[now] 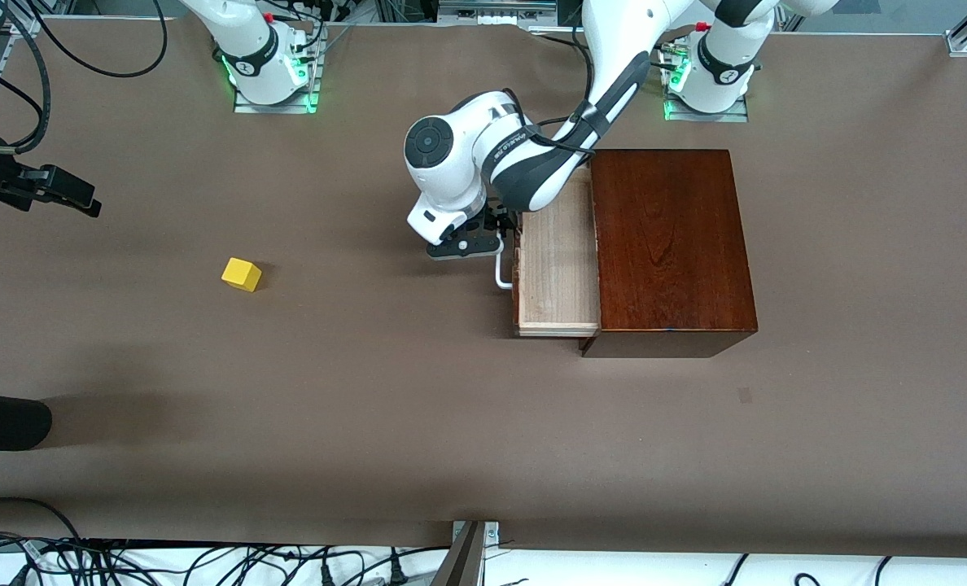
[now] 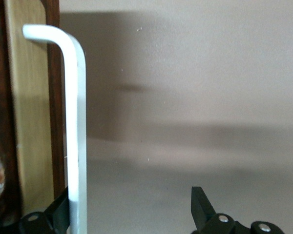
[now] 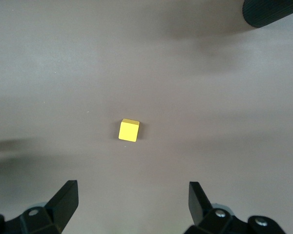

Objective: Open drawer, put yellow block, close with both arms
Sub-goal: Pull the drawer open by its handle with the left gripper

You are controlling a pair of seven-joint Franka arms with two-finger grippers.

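Note:
The dark wooden box (image 1: 671, 244) stands toward the left arm's end of the table. Its drawer (image 1: 557, 260) is pulled partly out and its pale inside shows nothing in it. My left gripper (image 1: 483, 242) is low in front of the drawer and open. The white loop handle (image 1: 501, 273) (image 2: 73, 122) lies between the jaws, close against one finger (image 2: 58, 212). The yellow block (image 1: 242, 274) (image 3: 129, 130) sits on the bare table toward the right arm's end. My right gripper (image 1: 85, 199) (image 3: 132, 204) hangs open in the air, off to the side of the block, with nothing between its fingers.
A black padded object (image 1: 3, 423) (image 3: 273, 12) juts in over the table edge at the right arm's end, nearer the front camera than the block. Brown table surface (image 1: 386, 366) stretches between block and drawer. Cables (image 1: 166, 561) lie along the front edge.

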